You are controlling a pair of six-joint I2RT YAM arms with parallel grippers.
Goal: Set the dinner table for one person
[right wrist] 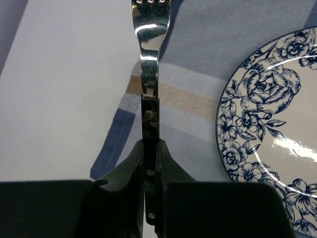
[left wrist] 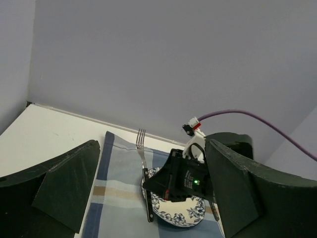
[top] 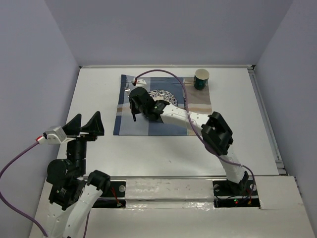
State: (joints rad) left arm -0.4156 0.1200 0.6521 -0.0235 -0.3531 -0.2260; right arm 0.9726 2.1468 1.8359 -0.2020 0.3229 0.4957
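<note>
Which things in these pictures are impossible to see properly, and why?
The fork: tines cut off by the top edge, right wrist view.
The plate: mostly covered by the right arm, top view.
The cup: inside too small and dark to judge, top view.

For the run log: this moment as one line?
right gripper shut on fork, left of plate | left gripper open, empty | cup on placemat corner
</note>
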